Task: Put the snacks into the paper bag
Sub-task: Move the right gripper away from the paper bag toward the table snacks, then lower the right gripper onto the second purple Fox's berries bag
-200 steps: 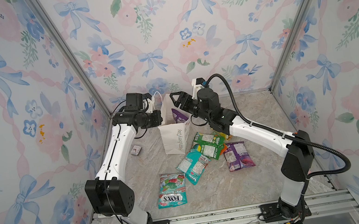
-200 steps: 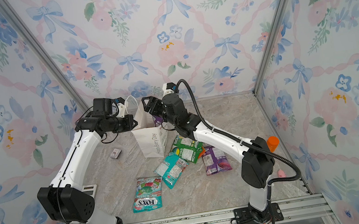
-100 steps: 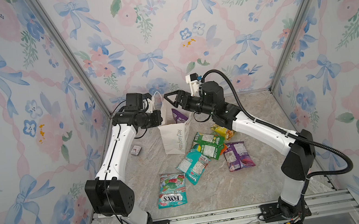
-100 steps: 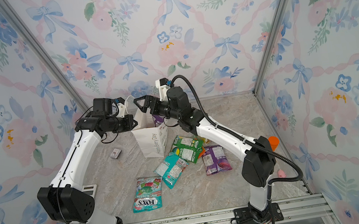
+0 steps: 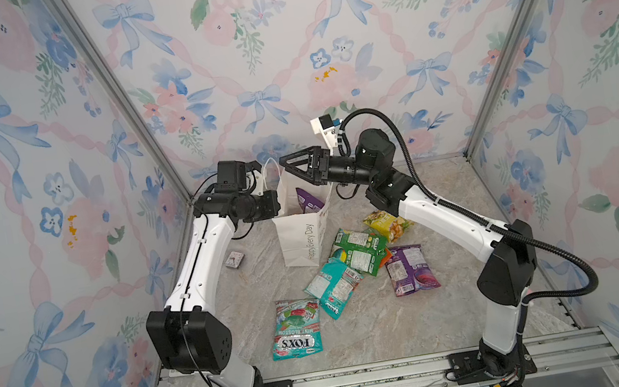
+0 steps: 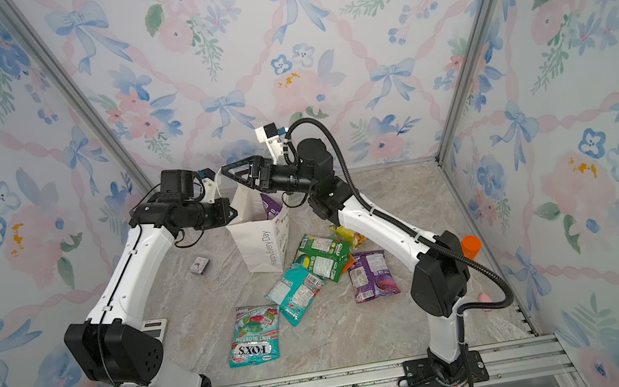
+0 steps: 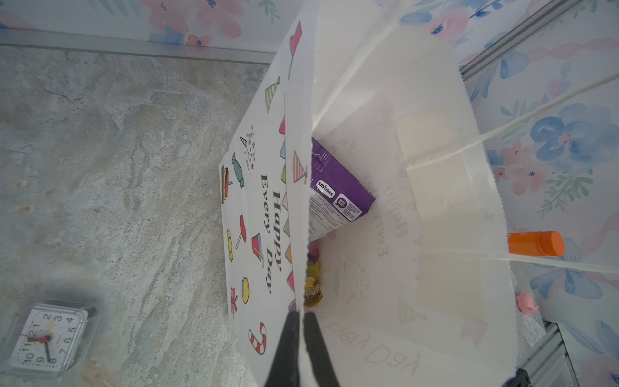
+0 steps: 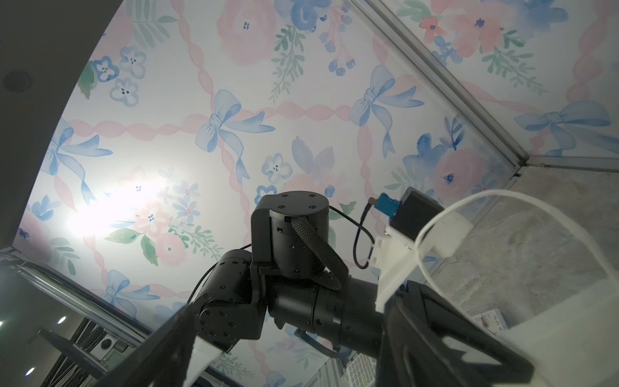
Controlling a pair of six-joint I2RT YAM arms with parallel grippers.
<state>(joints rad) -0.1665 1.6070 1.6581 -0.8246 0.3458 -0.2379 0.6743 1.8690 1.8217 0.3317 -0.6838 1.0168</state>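
Paper bag rim clamped in left hand; right hand wide apart near bag mouth

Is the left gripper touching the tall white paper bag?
Touching. The left wrist view shows the left gripper shut on the rim of the tall white paper bag, with the paper edge pinched in it.

Your two top views sit high at the front, facing down toward the back wall, far enough to hold both arms and the whole floor; they share nearly everything. Your left wrist camera sits close behind the left gripper, looking along it into the paper bag. Your right wrist camera looks beyond the right gripper, tilted upward, at the left arm and the wall behind it; the bag shows in every view.
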